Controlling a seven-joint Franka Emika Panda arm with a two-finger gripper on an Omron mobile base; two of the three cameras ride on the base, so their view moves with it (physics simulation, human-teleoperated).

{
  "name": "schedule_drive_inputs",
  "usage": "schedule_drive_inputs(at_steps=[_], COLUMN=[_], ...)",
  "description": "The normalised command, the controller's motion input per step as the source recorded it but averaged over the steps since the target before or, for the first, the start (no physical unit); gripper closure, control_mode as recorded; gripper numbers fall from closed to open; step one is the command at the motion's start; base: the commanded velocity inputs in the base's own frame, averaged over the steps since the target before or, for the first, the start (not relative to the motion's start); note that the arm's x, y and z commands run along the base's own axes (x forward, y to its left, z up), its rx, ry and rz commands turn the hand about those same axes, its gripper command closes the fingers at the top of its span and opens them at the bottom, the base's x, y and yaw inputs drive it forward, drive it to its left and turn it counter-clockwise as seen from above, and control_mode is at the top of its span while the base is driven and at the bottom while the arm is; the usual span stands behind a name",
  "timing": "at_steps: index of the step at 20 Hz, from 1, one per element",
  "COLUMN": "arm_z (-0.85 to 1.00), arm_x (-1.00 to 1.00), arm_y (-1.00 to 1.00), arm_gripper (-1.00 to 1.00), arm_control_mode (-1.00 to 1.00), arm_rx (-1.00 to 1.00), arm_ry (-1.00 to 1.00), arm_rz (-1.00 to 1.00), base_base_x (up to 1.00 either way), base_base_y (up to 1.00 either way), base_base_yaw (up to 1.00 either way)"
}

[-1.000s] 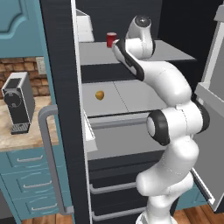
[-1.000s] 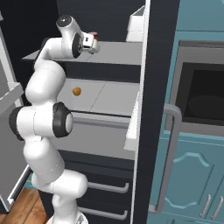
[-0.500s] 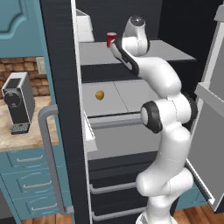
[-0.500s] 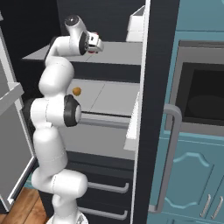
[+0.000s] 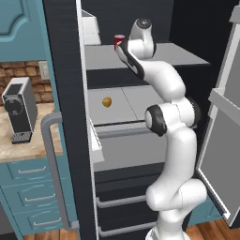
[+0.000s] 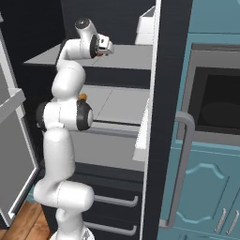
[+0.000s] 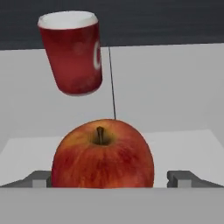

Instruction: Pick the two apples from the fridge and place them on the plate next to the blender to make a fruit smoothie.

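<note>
Red apple [image 7: 103, 154] between the spread fingers of the gripper [image 7: 113, 178], can [image 7: 72, 51] beyond.

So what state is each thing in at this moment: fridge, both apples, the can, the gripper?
fridge: both doors open.
red apple: stem up, between the fingertips, which stand apart from its sides.
yellow-orange apple: resting on the middle shelf, untouched.
red can: upright on the top shelf, behind the red apple.
gripper: open, straddling the red apple.
</note>
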Motion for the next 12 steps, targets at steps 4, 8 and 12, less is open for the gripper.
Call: schedule_drive_inputs(at_steps=[4, 8, 12], arm_z=[0.0, -0.38, -0.45], arm_x=[0.43, 0.08, 0.0], arm_y=[0.0, -0.04, -0.15], arm_gripper=[-1.0, 1.0, 1.0], arm_control_mode=[-1.0, -1.0, -1.0], arm_rx=[0.0, 0.0, 0.07], arm_ry=[0.0, 0.0, -0.03], arm_rz=[0.0, 0.0, 0.01], base_base_x=[0.0, 0.0, 0.0], base_base_y=[0.0, 0.0, 0.0], base_base_yaw=[0.0, 0.0, 0.0])
